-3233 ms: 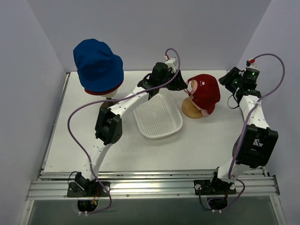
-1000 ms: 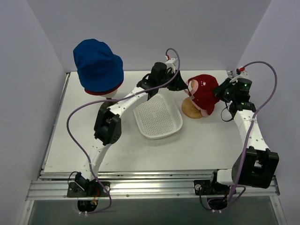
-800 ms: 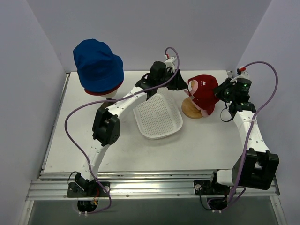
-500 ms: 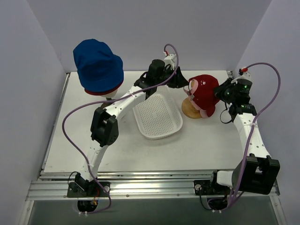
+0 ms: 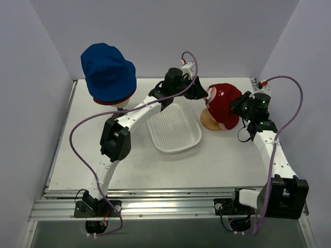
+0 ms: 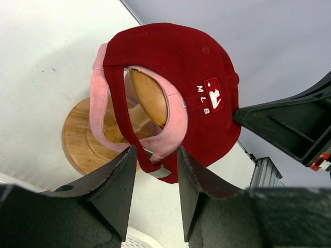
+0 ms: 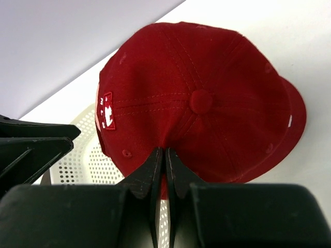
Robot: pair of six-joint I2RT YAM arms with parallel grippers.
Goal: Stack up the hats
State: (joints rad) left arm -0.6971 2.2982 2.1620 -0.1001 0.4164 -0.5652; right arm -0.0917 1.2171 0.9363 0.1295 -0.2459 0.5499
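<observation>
Bracketing red peaked cap (image 5: 223, 103) from both sides

The red peaked cap sat over pink peaked cap (image 6: 98, 103) on wooden stand (image 6: 83, 147), betw. both grippers. L gripper (image 6: 155, 155) was at its back opening, jaws parted, straps betw. them, not clamped. R gripper (image 7: 164, 155) was clenched on a pinch of crown fabric, opp. side. Vs ~3 s earlier: R gripper had come in from rt wall (image 5: 310, 77); L barely shifted. Basket (image 5: 173, 129) lay just nearward of L gripper. Back wall (image 5: 165, 36) was close behind, w/ bare table (image 5: 207, 165) nearward of R gripper.

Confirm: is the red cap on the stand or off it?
On. The red cap sits over the pink cap on the stand; wood shows through the caps' back opening.
</observation>
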